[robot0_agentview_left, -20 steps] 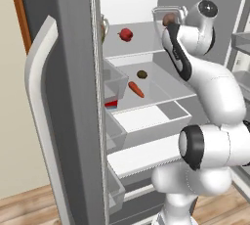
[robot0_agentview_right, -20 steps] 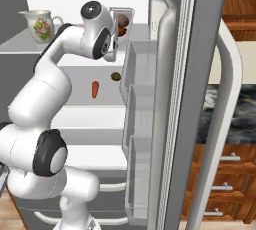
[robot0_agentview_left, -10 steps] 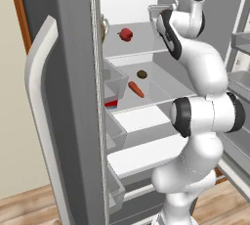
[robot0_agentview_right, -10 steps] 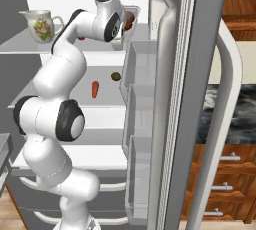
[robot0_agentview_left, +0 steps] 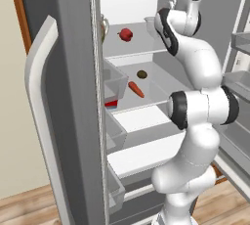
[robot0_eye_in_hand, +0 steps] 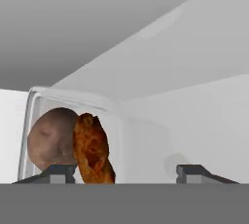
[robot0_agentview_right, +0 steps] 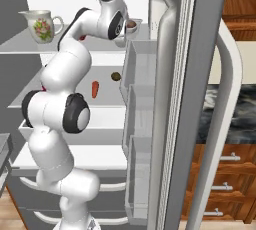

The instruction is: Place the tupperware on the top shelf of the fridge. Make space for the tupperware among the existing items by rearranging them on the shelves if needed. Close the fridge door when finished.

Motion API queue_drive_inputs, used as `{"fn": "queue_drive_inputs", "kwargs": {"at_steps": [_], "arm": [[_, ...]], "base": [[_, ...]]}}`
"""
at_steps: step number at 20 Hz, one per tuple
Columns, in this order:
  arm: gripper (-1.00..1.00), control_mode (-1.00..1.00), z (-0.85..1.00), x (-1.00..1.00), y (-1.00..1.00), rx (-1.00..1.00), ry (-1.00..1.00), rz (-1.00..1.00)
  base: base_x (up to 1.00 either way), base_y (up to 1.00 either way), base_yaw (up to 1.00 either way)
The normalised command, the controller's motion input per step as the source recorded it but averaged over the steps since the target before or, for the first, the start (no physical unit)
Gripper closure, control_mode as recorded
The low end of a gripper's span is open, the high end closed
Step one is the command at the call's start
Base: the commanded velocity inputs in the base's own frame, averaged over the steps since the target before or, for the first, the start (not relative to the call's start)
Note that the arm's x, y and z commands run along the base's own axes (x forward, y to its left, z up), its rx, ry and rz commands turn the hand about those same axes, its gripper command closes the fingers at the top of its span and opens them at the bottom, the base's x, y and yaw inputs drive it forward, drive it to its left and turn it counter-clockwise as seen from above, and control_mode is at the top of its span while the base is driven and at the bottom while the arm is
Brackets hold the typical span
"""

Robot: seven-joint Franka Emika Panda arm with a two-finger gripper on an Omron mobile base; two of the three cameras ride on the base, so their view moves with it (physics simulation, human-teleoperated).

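Jaws: apart; in the hand view the two dark tips of the gripper (robot0_eye_in_hand: 124,172) stand wide, the left tip in front of the tub and the right one clear of it, with no squeeze visible.
Fridge (robot0_agentview_left: 73,72): both doors swung wide, white inside lit, arm reaching in high.
Top shelf (robot0_agentview_left: 122,48): a pale pane across the upper part of the inside; it carries the jug, the fruit and the tub.
Lower shelf (robot0_agentview_left: 161,79): the next pane down, with the carrot and the brown lump on it.
Jug (robot0_agentview_right: 42,24): flowered, at the far left of the top shelf, well apart from the hand.
Tub (robot0_eye_in_hand: 73,135): the tupperware, on the right part of the top shelf right at the hand, a round brown lump and an orange-brown piece inside; in the right base view it shows just past the wrist (robot0_agentview_right: 132,25).
Carrot (robot0_agentview_left: 136,89): lying on the lower shelf, near the front.
Red fruit (robot0_agentview_left: 125,34): on the top shelf, left of the tub, apart from it.
Brown lump (robot0_agentview_left: 142,74): on the lower shelf, just behind the carrot.
Risk: the left tip sits close to the tub, so a pull-back at an angle could drag or tip it toward the shelf edge; the right-hand door bins (robot0_agentview_right: 140,74) stand near the arm, and a wide swing out could strike them.
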Motion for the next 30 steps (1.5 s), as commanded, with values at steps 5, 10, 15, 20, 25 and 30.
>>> {"fn": "queue_drive_inputs", "kwargs": {"at_steps": [5,10,15,20,25,30], "arm": [[-1.00,-1.00,-0.64,-0.57,0.07,-0.11,-0.54,0.00],[-1.00,-1.00,0.30,-0.96,0.03,-0.06,-0.13,0.00],[-1.00,-1.00,0.29,-1.00,0.25,-0.15,0.19,0.09],[-1.00,-1.00,0.02,-1.00,0.27,-0.25,0.36,0.24],[-1.00,-1.00,-0.07,-1.00,0.35,-0.37,0.30,0.45],[-1.00,-1.00,-0.48,-1.00,0.25,-0.41,0.25,0.52]], "base": [[0.00,0.00,0.00],[0.00,0.00,0.00],[0.00,0.00,0.00],[0.00,0.00,0.00],[0.00,0.00,0.00],[0.00,0.00,0.00]]}}
